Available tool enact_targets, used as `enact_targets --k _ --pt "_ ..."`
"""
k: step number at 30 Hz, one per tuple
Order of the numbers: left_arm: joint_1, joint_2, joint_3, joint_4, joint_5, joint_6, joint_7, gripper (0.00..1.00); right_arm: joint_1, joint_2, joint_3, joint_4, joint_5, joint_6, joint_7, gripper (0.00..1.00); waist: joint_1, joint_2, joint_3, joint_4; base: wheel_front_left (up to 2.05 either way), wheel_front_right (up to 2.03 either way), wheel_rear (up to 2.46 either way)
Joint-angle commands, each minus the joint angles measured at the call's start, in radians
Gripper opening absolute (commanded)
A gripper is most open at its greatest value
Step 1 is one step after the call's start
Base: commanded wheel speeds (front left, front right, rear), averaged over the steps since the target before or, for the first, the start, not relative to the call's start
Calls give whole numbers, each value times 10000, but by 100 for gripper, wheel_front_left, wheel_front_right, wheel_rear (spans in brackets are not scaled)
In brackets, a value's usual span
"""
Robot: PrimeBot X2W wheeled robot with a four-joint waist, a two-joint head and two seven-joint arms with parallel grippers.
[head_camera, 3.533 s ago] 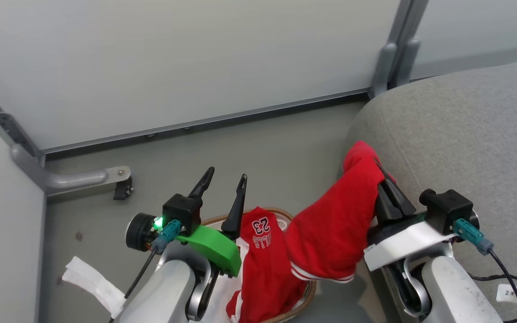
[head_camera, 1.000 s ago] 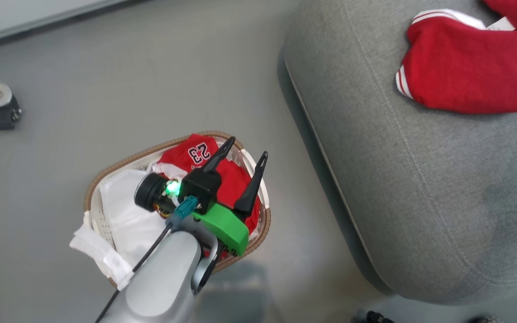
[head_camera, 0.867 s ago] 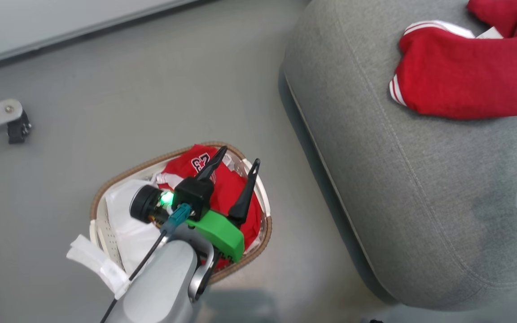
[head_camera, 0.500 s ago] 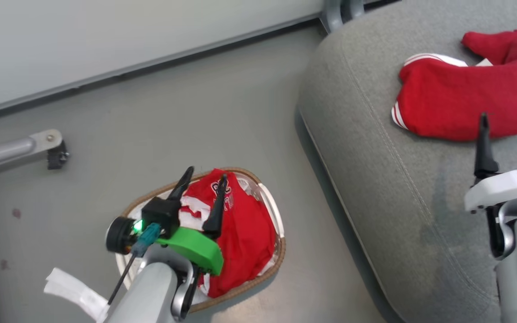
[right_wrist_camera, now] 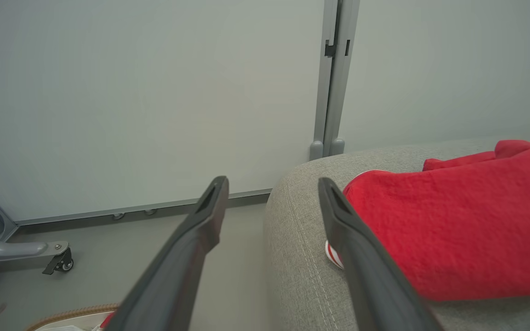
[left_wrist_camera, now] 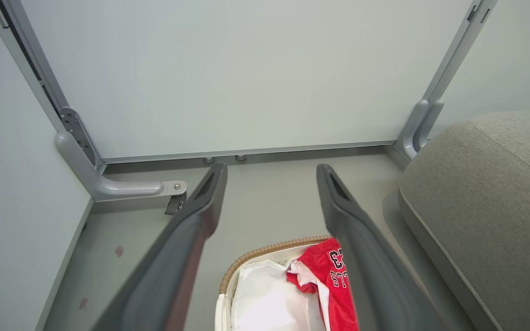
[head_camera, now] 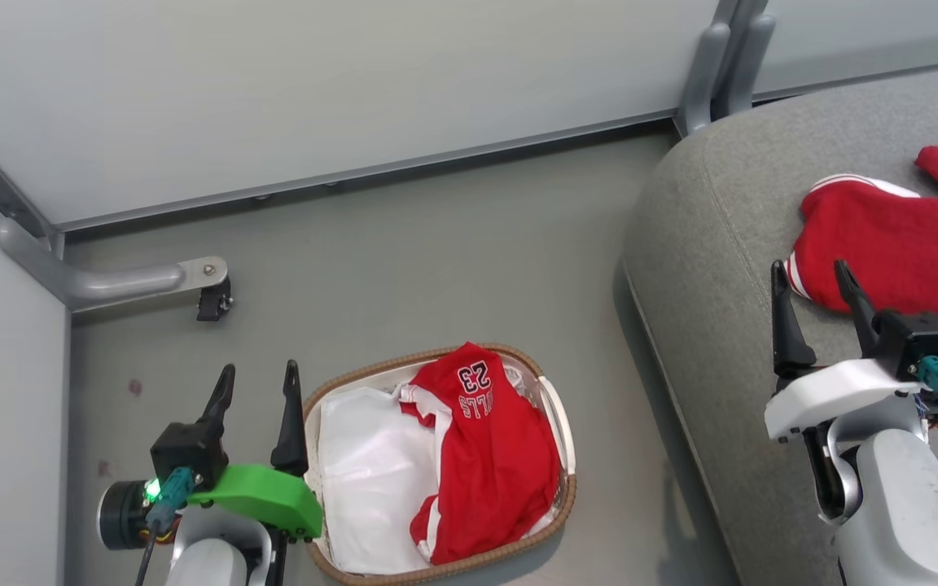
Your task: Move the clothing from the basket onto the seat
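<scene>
The red jersey (head_camera: 485, 456) marked 23 is seen lying in the basket (head_camera: 371, 368) against a white sheet (head_camera: 371, 480), which could be pinched up with it, while 1 red garment (head_camera: 892, 252) is laid on the seat (head_camera: 721, 268), the left gripper (head_camera: 259, 370) and the right gripper (head_camera: 808, 267) are held spread and empty, and the grey floor (head_camera: 404, 260) is bounded by pale panels (head_camera: 314, 98).

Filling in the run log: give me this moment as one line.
left tool: open, empty | right tool: open, empty | jersey: in basket | red garment: on seat

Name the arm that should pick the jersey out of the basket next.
Left. The left end effector is open right beside the basket holding the jersey; the right end effector is over the seat.
</scene>
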Motion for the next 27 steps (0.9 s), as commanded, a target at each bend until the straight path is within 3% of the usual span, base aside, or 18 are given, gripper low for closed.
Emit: enact_targets --k 1,11,18,27 --pt "270 0 140 -51 115 -39 9 100 237 -20 9 36 64 -10 -19 100 0 0 -401 355 0 0 0" --pt "1311 -31 896 -168 456 -153 9 100 1042 40 351 201 286 -10 -19 100 0 0 -893 593 0 0 0" --pt "1734 -38 810 -296 150 -10 9 100 1456 41 619 241 485 -10 -19 100 0 0 -989 617 0 0 0" --pt "962 -36 271 -148 -222 -140 9 100 822 45 836 -145 479 -10 -19 100 0 0 -7 485 0 0 0"
